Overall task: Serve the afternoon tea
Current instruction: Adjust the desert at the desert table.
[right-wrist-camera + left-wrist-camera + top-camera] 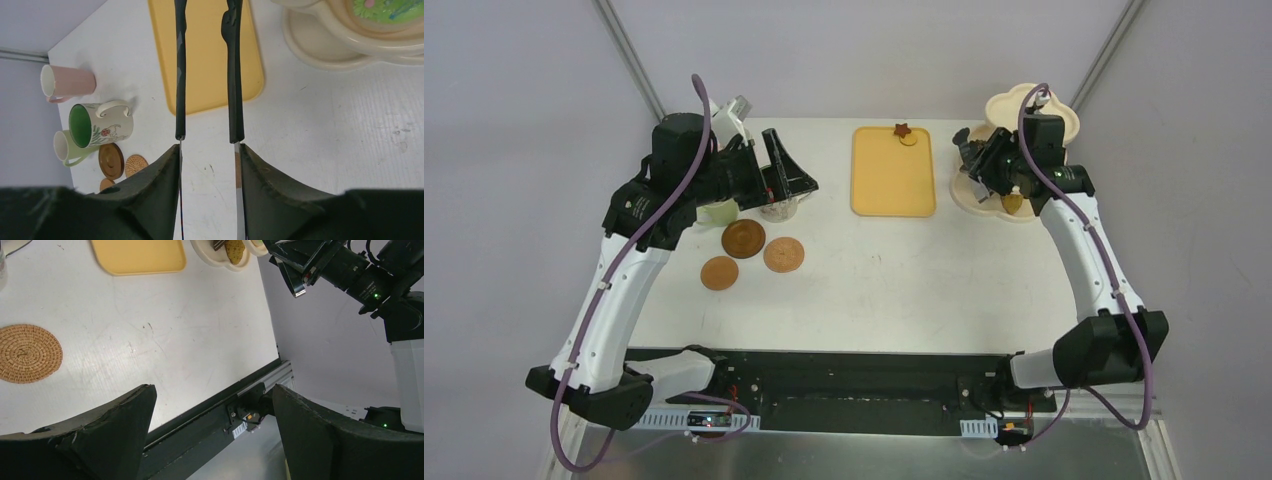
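Note:
In the right wrist view three mugs lie at the table's far left: pink (67, 81), green-lined patterned (100, 122) and pale green (67, 147). Three brown coasters (743, 238) (783, 254) (719, 272) sit in front of them. My left gripper (786, 190) (212, 390) hangs open over the mugs with nothing between its fingers, and the arm hides most of them from above. My right gripper (980, 162) (210, 147) is shut on the black tongs (180, 75) beside the cream tiered stand (1064, 125) (320, 55). A star pastry (903, 129) lies on the yellow tray (892, 185); another pastry (1014, 203) rests on the stand's bottom tier.
The yellow tray (210, 60) sits at the back centre between the two arms. A woven coaster (27, 352) shows near the left fingers. A black rail (844, 375) runs along the table's near edge. Metal frame posts (629, 55) rise at the back corners.

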Controlling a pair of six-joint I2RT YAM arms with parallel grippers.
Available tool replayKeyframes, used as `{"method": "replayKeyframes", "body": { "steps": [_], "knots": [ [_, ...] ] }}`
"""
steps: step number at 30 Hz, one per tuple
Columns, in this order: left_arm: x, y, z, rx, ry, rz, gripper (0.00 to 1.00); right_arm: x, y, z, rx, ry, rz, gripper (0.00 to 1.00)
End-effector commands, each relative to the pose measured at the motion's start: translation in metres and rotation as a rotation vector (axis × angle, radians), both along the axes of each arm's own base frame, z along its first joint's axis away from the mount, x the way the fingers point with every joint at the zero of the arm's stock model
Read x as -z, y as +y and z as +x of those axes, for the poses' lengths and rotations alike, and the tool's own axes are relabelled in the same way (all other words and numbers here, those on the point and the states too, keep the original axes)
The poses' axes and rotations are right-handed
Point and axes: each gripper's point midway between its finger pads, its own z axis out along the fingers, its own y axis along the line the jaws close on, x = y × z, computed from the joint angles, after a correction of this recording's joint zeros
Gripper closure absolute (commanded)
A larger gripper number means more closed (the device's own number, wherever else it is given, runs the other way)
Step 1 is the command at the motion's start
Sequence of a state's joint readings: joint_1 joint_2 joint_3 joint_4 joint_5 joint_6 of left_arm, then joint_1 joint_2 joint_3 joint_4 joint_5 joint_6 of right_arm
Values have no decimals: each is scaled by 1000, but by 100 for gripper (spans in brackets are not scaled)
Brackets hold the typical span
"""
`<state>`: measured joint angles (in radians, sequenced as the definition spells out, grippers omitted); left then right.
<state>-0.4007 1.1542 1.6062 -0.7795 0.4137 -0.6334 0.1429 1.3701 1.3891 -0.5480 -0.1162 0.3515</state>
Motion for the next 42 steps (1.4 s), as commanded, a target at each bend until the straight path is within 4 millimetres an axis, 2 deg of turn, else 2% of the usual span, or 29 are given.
{"method": "replayKeyframes", "body": {
  "steps": [1,9,20,24,30,36,39,42],
  "knots": [
    [-18,-8,4,46,-81,-12,10,-16,-4,11,-69,-39,-33,55],
    [-17,-6,4,46,-93,0,9,3,-20,14,-53,15,-95,58],
    [-14,-11,6,73,-80,4,9,11,-41,12,18,51,-190,61],
    [-14,-11,6,79,-84,6,9,10,-44,17,29,31,-207,61],
    [-16,-10,6,84,-87,10,9,12,-60,32,89,7,-280,61],
    [-19,-7,5,81,-95,18,9,8,-49,43,45,-11,-245,62],
    [-21,-5,4,79,-99,20,9,3,-32,36,-30,-33,-189,61],
    [-19,-4,5,73,-98,23,9,-1,-25,24,-57,-52,-163,62]
  ]
}}
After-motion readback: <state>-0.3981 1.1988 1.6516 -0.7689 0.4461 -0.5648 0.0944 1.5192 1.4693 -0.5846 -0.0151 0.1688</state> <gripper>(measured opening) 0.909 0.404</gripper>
